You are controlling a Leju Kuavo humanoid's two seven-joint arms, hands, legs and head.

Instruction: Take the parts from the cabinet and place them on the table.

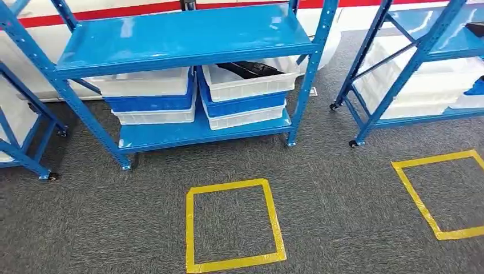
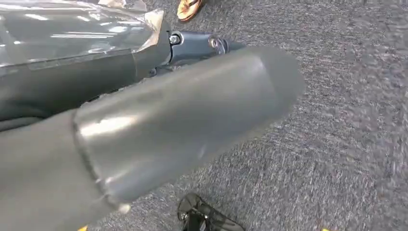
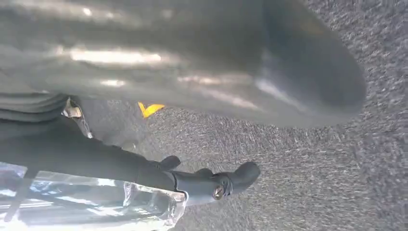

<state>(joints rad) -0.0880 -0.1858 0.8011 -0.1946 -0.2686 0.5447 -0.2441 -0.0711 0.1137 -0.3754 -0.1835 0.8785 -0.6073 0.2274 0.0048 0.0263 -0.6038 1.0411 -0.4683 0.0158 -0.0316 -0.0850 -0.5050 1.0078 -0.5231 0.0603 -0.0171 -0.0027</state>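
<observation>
While over grey carpet: left hand point(image 2: 144, 130) empty | right hand point(image 3: 192, 72) empty | rack point(image 1: 188, 40) bottom shelf: stacked bins point(image 1: 245, 85), dark part inside.

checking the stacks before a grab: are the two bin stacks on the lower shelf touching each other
Apart. The head view shows a narrow dark gap running between the left bin stack and the right bin stack on the blue rack's lower shelf.

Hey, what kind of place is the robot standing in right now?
Probably a warehouse or workshop storeroom. Blue metal shelving racks on castors hold stacked white and blue plastic bins, and yellow tape squares mark standing spots on the grey carpeted floor.
</observation>
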